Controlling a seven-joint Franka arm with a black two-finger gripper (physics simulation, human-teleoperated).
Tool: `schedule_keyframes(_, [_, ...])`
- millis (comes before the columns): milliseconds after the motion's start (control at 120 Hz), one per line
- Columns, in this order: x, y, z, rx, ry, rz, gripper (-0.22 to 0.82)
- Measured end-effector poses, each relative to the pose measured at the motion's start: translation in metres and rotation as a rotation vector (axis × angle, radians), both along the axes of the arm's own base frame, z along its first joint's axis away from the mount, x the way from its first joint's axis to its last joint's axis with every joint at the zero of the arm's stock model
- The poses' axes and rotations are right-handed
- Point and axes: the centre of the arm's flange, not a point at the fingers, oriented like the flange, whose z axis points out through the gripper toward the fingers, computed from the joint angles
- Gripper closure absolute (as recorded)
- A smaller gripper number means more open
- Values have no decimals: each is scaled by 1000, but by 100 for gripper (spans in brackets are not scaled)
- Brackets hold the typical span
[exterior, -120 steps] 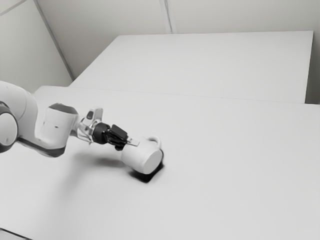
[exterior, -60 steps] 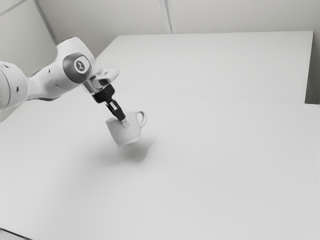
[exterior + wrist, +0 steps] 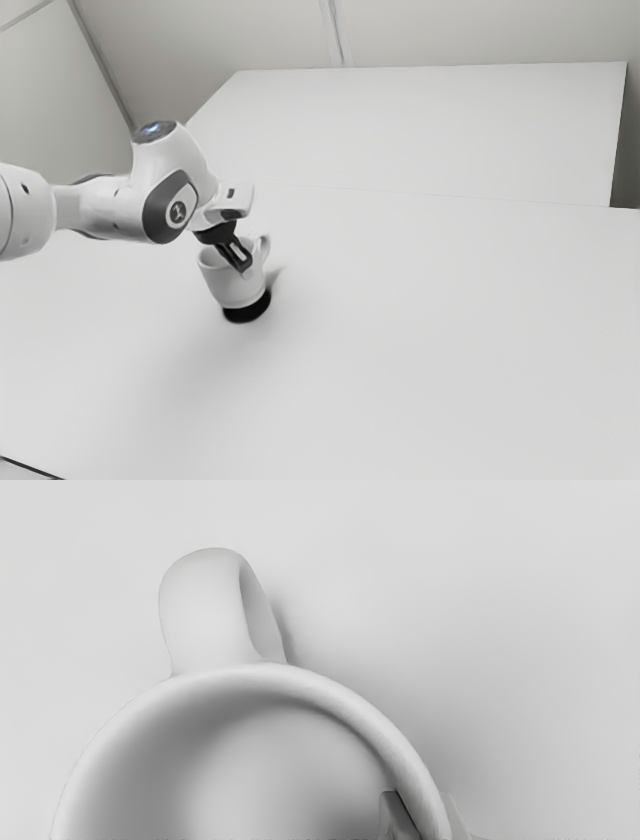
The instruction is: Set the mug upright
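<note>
Holding one near-upright mug (image 3: 235,289) — one tool (image 3: 244,267), two fingers (image 3: 394,817) astride rim (image 3: 320,686).

Mug (image 3: 232,290), first sideways, then aloft and tilted, now nearly upright and lower

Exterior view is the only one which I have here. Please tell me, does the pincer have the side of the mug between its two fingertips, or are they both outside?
Observer: The wrist view shows the pincer closed over the wall of the mug: one fingertip is inside, the other outside.
Operator: Thank you. And the handle, is it free from the fingertips, or do they touch it? From my side they look very near.
Observer: It is free. In the wrist view, a bare stretch of the rim lies between the handle and the fingertips.
</note>
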Motion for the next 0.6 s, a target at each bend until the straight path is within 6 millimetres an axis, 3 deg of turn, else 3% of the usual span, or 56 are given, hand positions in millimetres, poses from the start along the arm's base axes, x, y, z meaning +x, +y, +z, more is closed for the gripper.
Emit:
schedule_keyframes(92, [-4, -6, -5, 4, -5, 36, 77])
schedule_keyframes(275, [-6, -7, -9, -2, -9, 108, 37])
schedule_keyframes(375, [-4, -2, 7, -4, -28, 142, 23])
schedule_keyframes(442, [10, 3, 48, -12, -47, 172, 17])
schedule_keyframes(525, [30, 7, 151, -35, -80, 225, 11])
schedule_keyframes(600, [28, 1, 225, -79, -60, 261, 8])
